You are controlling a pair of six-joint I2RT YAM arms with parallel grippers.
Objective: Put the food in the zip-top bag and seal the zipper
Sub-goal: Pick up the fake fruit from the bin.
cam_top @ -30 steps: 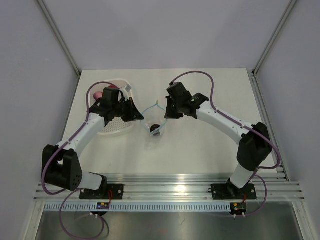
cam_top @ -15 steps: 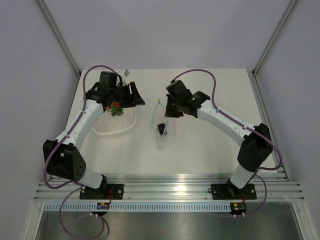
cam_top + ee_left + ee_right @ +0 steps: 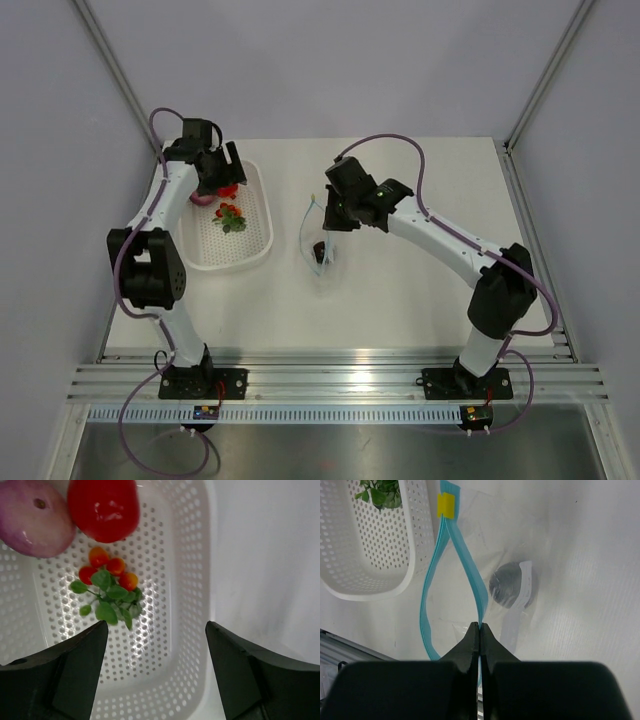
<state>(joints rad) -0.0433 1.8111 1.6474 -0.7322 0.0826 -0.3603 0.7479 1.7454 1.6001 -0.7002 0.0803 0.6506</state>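
The zip-top bag (image 3: pixel 540 545) lies beside the white basket (image 3: pixel 190 580), its zipper (image 3: pixel 468 577) pinched in the clenched right gripper (image 3: pixel 480 627). The pink piece (image 3: pixel 32 522), red piece (image 3: pixel 102 507) and green leafy piece (image 3: pixel 107 592) sit in the basket. The left gripper (image 3: pixel 156 630), shut at the bag a second ago, now hovers over the basket released.

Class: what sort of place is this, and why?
Probably a robotics test cell: two white arms bolted to a metal rail, plain grey walls, toy food in a white perforated plastic basket.
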